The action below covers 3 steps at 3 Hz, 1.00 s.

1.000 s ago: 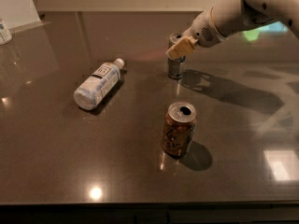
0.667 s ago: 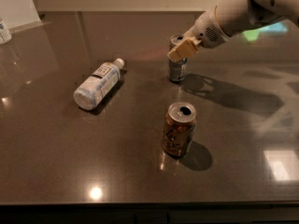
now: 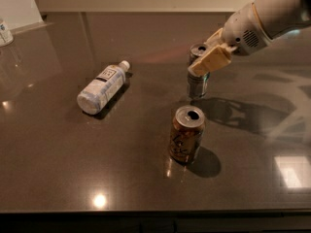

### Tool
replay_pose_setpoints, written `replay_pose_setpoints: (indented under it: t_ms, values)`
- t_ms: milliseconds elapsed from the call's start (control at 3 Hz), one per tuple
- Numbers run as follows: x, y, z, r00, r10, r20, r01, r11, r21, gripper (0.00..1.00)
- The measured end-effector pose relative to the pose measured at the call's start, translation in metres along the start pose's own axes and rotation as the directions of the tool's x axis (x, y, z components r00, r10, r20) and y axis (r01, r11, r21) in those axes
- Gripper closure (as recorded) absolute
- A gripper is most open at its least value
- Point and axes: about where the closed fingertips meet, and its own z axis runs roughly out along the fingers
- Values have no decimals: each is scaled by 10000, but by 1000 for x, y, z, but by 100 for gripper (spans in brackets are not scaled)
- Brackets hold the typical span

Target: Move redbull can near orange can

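1. Your arm (image 3: 265,19) reaches in from the upper right and slopes down and to the left over the dark table (image 3: 58,169).
2. The gripper (image 3: 200,61) sits at the upper part of the redbull can (image 3: 198,85). The pale near finger (image 3: 212,60) lies slantwise across the front of the can, and the other finger reaches in behind the silver top.
3. The fingers are closed on the redbull can, which stands upright between them. You cannot tell whether its base touches the table.
4. The redbull can is behind the orange can (image 3: 186,137) and slightly to its right. The two are near each other but apart.
5. The orange can stands upright by itself, closer to the camera, with its opened top showing.
6. A plastic bottle (image 3: 102,87) lies on its side well to the left, with its cap pointing away and to the right.
7. Compared with a second ago, the gripper and the redbull can have shifted together to the right and toward the camera, which narrows the gap to the orange can. The orange can and the bottle lie where they did.
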Motion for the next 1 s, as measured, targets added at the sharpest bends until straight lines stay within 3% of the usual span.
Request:
replay_pose_setpoints:
  t_ms: [667, 1000]
  values:
    - [29, 61, -37, 9992, -323, -222, 290, 9904, -1351, 100]
    - [41, 85, -48, 9976, -676, 171, 695, 9812, -1799, 100]
